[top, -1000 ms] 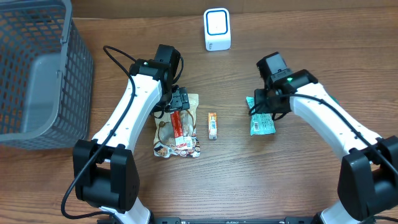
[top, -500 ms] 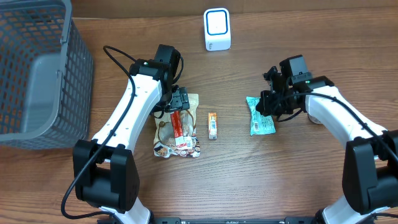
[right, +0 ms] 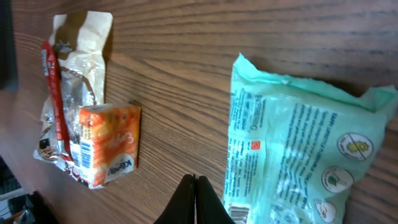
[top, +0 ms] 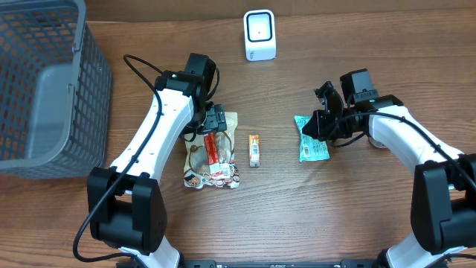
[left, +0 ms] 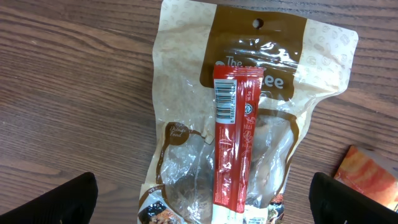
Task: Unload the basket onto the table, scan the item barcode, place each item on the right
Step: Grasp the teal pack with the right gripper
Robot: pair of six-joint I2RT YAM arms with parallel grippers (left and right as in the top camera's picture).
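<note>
1. The right end effector [top: 321,123], its jaws pressed fully together and gripping nothing, hangs just beside the left edge of the one green packet [top: 313,143]. The packet lies flat on the wooden surface [top: 357,216], right of centre.
2. The left end effector [top: 215,119], spread wide, hovers over one brown pouch [left: 186,93] printed "The" above a half-covered word ending "ee".
3. One red stick [left: 231,143] lies along the pouch with its barcode [left: 225,102] facing up.
4. One small orange packet [top: 254,150] sits between the pouch and the green packet. The blue lettering on it is too blurred to read.
5. One white scanner [top: 259,35] stands at the far edge, and one grey basket [top: 89,74] stands at the far left.
</note>
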